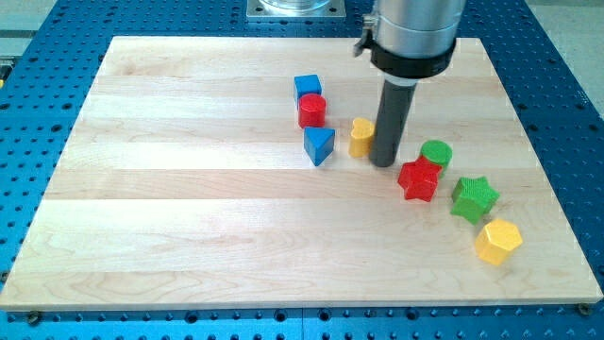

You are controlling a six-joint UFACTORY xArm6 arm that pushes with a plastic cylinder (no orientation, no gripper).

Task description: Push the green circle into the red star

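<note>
The green circle [437, 153] sits at the view's right, touching the upper right of the red star [418, 178]. My tip [382, 162] is on the board just left of both, between the small yellow block [361, 137] and the red star. The tip touches or nearly touches the yellow block's right side.
A green star [473, 197] and a yellow hexagon [498, 242] lie lower right of the red star. A blue cube [308, 87], a red cylinder [312, 110] and a blue triangle [319, 145] cluster left of the tip. The wooden board [189, 189] sits on a blue perforated table.
</note>
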